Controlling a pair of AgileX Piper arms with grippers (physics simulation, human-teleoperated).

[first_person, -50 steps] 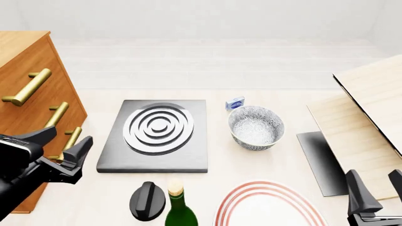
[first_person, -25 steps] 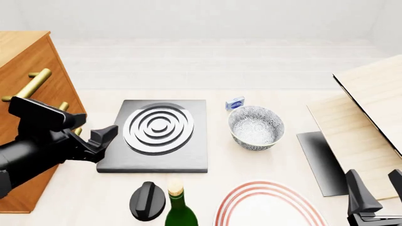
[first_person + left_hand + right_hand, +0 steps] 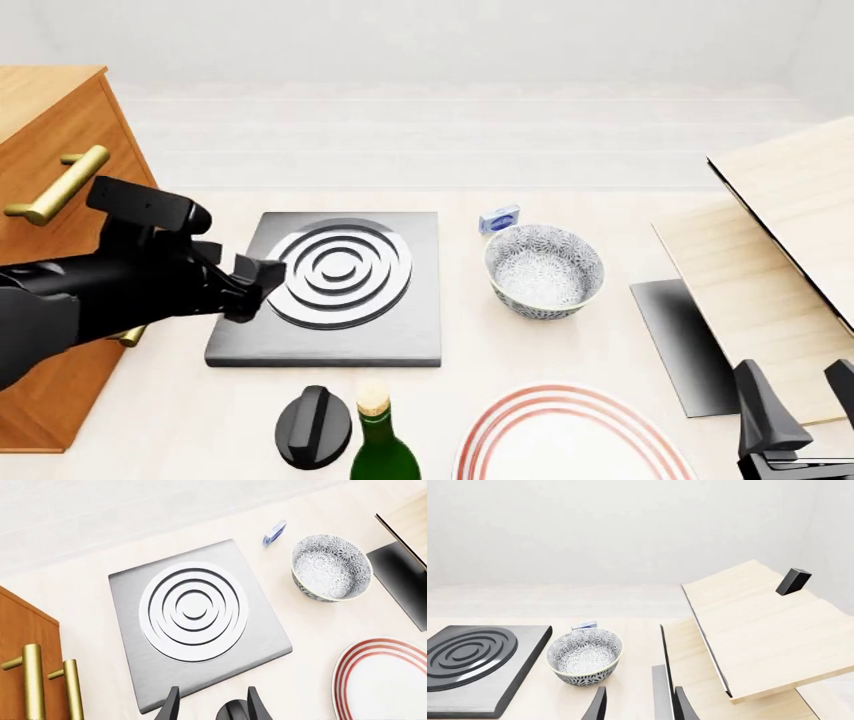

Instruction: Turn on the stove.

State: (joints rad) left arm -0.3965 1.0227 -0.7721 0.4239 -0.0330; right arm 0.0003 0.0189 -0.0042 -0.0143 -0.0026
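- Nearest the arms, the black round ridged knob sits untouched just beside a green glass bottle — turning it is all left to do
- The left gripper hangs released, empty, over the near-left part of the flat dark-grey square hotplate slab
- The right gripper idles spread at the near-right corner
- Farther right, a patterned grey bowl stands clear
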